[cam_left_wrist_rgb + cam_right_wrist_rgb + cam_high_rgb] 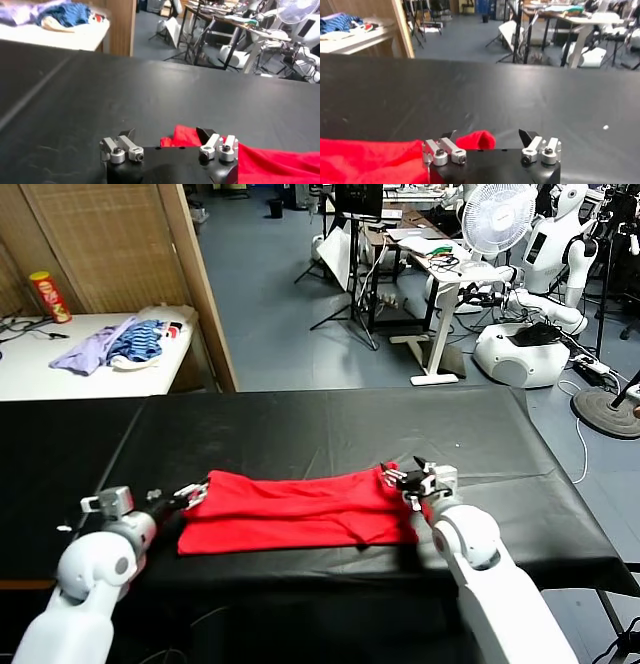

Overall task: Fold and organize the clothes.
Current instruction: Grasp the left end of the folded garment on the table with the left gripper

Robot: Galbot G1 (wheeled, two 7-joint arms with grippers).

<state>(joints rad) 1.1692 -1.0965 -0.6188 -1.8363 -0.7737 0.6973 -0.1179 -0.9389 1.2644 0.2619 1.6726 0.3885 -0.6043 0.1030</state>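
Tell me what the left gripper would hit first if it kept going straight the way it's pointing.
The left gripper, open, points at the far left corner of the red T-shirt lying between its fingertips, so it would meet that first; depth is hard to judge.

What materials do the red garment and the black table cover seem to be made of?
Red folded T-shirt: seemingly soft knit cloth, probably cotton, matte, with limp creases and rolled edges. Black table cover: possibly coated fabric or plastic sheet, given its faint sheen and long shallow wrinkles.

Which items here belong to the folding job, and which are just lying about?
Job: red T-shirt folded into a band on the black table; left gripper and right gripper, both open at its ends.
Lying about: lilac garment, blue striped garment, red can, fan.
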